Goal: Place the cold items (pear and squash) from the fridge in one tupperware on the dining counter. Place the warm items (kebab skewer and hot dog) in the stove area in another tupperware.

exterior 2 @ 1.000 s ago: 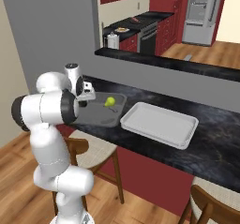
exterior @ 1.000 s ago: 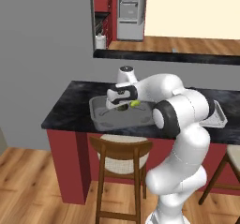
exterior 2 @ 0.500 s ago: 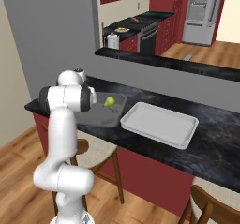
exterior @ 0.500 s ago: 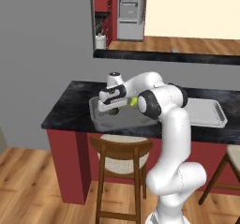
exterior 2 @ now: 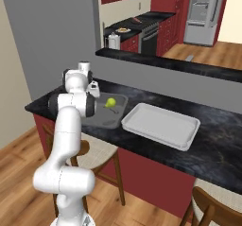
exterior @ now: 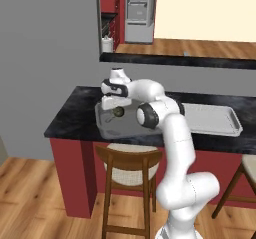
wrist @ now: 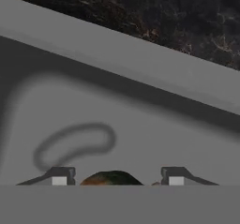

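Observation:
The deep grey tupperware (exterior: pixel 106 129) (exterior 2: pixel 112 121) stands on the black dining counter (exterior: pixel 70 117) (exterior 2: pixel 222 149). My gripper (exterior: pixel 111 105) (exterior 2: pixel 92 91) hangs over the tub's left end. In the hand view its fingertips (wrist: pixel 58 176) stand apart just above the tub's floor (wrist: pixel 140 124). The dark green squash (wrist: pixel 111 177) (exterior: pixel 118 112) sits between them, with a small gap on each side. The yellow-green pear (exterior 2: pixel 110 102) lies in the same tub. The shallow pale tupperware (exterior: pixel 210 119) (exterior 2: pixel 160 126) sits to the right. The fridge (exterior: pixel 140 8) (exterior 2: pixel 203 12) is far behind.
A raised grey back wall capped in black (exterior: pixel 175 60) (exterior 2: pixel 189 68) runs behind the tubs, with a white jug (exterior: pixel 106 44) (exterior 2: pixel 113 40) past it. Wooden stools (exterior: pixel 130 158) (exterior 2: pixel 101 149) stand under the counter's front edge. A stove (exterior 2: pixel 149 31) is in the far kitchen.
The arm has swung left and folded, carrying the hand from the tub's middle to its left end. The base views have not shifted.

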You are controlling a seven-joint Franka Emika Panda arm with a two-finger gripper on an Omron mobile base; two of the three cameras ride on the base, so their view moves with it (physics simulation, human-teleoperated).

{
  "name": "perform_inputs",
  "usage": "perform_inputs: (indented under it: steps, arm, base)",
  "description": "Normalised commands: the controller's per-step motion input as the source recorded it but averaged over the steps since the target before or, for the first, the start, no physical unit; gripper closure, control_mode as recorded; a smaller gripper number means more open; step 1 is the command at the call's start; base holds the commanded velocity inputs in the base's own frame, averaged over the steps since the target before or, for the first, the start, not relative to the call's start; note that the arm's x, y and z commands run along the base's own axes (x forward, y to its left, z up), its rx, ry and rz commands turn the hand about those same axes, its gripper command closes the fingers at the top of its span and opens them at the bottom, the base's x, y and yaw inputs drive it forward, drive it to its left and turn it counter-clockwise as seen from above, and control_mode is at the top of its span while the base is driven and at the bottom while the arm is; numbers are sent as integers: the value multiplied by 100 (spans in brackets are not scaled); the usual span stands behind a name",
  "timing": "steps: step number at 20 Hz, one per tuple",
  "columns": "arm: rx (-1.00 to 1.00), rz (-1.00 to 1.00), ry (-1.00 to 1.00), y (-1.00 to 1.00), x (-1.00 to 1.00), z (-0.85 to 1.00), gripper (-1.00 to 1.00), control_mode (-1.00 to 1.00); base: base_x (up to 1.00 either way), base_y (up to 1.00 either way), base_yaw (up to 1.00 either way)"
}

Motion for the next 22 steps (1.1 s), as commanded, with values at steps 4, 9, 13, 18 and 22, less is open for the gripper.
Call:
perform_inputs:
  steps: [4, 9, 13, 18, 22]
  arm:
    - [35, -1, -40, -98, -80, 25, -100, -100]
    - [43, 0, -72, -100, -74, 13, -100, -100]
    - [41, 0, -58, -100, -96, 66, -100, -100]
    - [15, -2, -25, -99, -100, 62, -100, -100]
    - [0, -7, -7, -79, -100, 100, -100, -100]
  base:
    - [0, 0, 0]
    - [0, 0, 0]
    - [0, 0, 0]
    - [0, 0, 0]
    - [0, 0, 0]
